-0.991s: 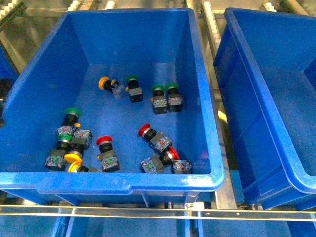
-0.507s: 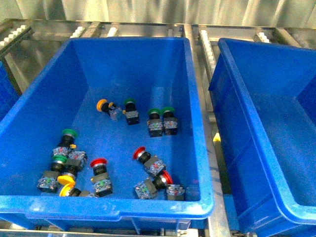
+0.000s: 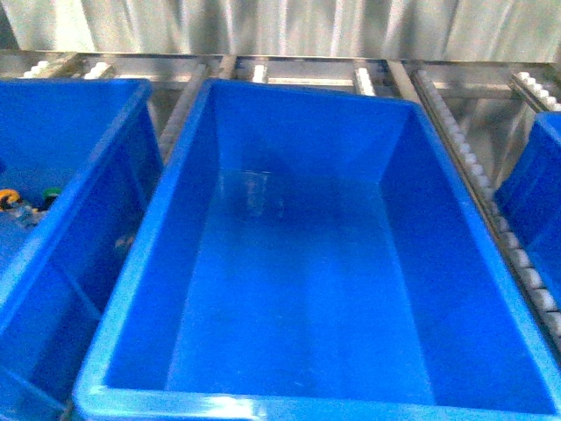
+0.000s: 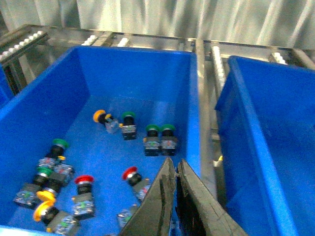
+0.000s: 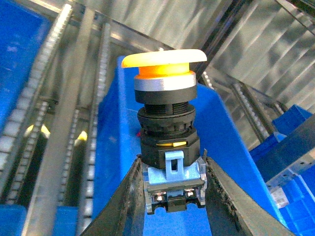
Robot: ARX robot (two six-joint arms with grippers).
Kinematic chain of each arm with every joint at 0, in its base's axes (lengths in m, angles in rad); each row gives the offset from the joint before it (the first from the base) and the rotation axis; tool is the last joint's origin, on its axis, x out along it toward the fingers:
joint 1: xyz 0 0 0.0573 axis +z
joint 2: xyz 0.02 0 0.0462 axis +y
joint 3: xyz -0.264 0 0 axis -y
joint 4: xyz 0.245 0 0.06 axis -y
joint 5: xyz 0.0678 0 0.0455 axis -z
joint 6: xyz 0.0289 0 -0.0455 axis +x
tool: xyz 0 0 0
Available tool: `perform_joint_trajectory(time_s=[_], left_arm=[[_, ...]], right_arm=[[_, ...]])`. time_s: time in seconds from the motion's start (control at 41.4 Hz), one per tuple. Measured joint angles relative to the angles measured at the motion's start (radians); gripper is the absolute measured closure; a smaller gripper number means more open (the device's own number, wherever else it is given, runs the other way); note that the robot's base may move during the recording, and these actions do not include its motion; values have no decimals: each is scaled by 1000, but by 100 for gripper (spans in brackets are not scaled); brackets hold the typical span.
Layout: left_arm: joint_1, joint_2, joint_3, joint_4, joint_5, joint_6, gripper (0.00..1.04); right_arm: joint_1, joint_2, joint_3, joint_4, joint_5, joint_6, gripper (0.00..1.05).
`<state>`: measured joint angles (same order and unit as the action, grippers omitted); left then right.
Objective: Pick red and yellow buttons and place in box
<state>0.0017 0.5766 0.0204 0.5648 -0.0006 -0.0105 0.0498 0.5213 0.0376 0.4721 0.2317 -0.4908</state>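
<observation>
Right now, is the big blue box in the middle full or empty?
Empty. In the front view the large blue box shows only bare blue floor and walls, with no buttons inside it.

The front camera swung away from the bin of buttons (image 3: pixel 53 263), which a second earlier had filled the picture and now slid off to the left edge, with only a yellow cap (image 3: pixel 8 198) and a green one (image 3: pixel 51 194) peeking over its rim. The box (image 3: pixel 316 263), earlier only partly in view on the right, came to the centre. A further blue bin (image 3: pixel 539 202) came into view at the right edge.
</observation>
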Motion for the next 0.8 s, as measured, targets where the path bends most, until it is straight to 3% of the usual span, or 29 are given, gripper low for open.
perform_joint_trajectory(time_s=[0.193, 0.435, 0.797], left_arm=[[0, -113, 0, -103, 0, 0, 103], [-1, -252, -1, -241, 4, 2, 103], [-1, -368, -1, -353, 1, 2, 103]], right_arm=[[-33, 125, -2, 132, -65, 13, 79], [-55, 418, 2, 413, -142, 47, 79], [-46, 560, 29, 512, -154, 52, 79]])
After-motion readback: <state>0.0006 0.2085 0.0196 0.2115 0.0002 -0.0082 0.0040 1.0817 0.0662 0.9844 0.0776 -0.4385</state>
